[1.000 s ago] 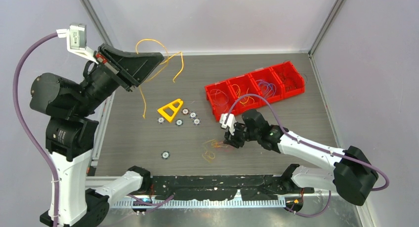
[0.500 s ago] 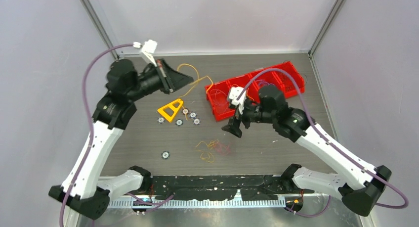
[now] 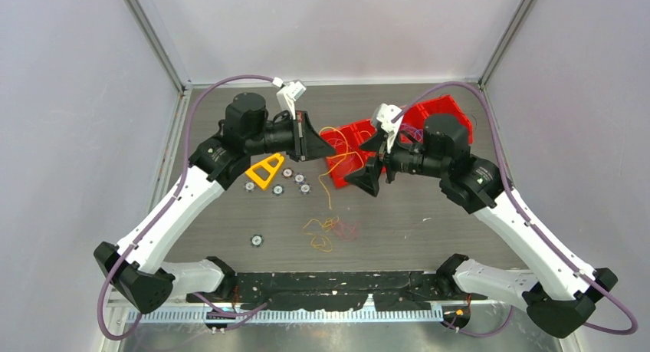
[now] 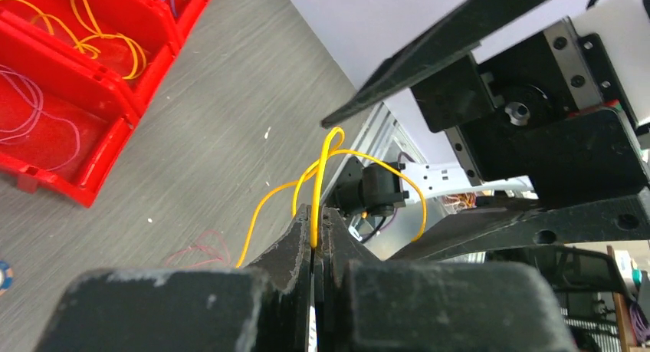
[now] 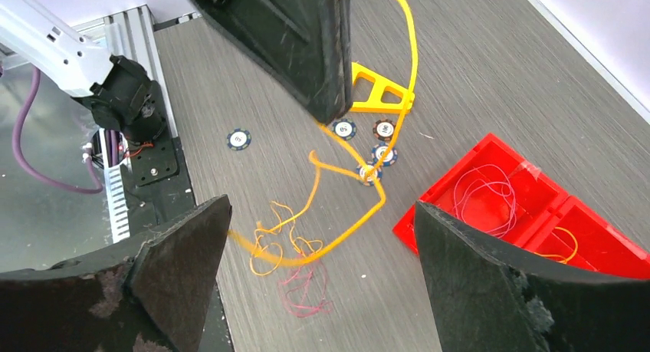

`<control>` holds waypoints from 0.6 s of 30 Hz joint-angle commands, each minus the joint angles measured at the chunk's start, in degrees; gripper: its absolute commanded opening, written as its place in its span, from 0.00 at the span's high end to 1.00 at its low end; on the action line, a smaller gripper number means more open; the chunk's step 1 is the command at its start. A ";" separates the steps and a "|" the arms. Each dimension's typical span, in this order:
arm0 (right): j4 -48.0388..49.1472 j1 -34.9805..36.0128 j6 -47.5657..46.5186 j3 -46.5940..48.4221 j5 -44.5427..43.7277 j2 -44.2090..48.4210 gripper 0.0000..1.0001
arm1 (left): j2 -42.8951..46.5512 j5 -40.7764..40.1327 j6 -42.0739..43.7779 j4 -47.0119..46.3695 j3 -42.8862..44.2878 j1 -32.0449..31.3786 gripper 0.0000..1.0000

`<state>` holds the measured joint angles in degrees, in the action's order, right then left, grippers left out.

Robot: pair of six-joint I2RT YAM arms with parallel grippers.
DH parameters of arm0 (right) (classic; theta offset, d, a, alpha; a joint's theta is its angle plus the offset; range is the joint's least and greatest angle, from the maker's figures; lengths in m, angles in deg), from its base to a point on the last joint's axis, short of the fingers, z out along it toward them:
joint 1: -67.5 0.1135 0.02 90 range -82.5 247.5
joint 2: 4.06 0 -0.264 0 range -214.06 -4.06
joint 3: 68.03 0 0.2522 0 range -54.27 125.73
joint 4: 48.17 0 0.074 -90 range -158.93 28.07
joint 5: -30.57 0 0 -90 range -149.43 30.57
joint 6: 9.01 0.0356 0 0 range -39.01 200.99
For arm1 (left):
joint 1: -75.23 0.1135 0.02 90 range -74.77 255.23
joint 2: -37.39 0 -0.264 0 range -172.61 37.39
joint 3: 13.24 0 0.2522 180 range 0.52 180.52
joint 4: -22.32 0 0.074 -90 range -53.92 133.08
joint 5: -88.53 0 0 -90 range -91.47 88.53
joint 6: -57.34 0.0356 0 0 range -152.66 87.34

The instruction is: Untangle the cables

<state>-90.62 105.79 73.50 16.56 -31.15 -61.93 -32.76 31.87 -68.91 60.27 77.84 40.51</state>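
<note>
The left arm has swung inward and the right has risen since a second ago, and in the overhead view we now see them nose to nose before the red bins (image 3: pixel 452 114). The left gripper (image 3: pixel 328 148) holds one yellow cable (image 3: pixel 335 162) off the table (image 3: pixel 230 222). Its loose end trails down toward the tangled heap (image 3: pixel 328 234) of cables, lifted, we judge, to draw it clear of the rest. The right gripper (image 3: pixel 363 180) faces it, just beside the hanging strand.

From the left wrist, we see the jaws pinched tight on the yellow cable (image 4: pixel 326 156), which loops up above the fingertips.

From the right wrist, we see the jaws spread wide and empty. The yellow cable (image 5: pixel 406 53) dangles ahead of them, with the heap (image 5: pixel 283 241) below. We judge this gripper is placed to take a second hold.
</note>
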 commanded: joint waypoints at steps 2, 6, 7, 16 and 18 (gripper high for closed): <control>5.40 -0.14 -0.08 0.90 -1.01 -2.46 0.04 | -0.39 4.26 1.52 -3.60 1.38 -2.34 1.00; 8.09 -0.18 -2.62 0.34 -2.43 -3.91 0.06 | -0.11 7.10 0.05 -5.18 1.05 -3.09 1.00; 9.26 -0.16 -3.32 0.13 -2.37 -3.92 0.16 | -0.16 7.76 -0.37 -5.46 1.11 -3.08 1.00; 4.82 -0.24 -11.95 -0.89 -0.48 -3.17 0.93 | 0.46 10.40 -2.20 -7.44 2.21 -2.38 1.00; 3.96 -0.96 -12.60 -1.24 -0.90 -1.92 0.95 | 0.59 9.83 -1.46 -7.00 2.12 -1.31 1.00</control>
<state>-85.68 105.59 64.96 15.14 -31.85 -66.30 -33.37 40.11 -70.20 56.05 77.94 37.95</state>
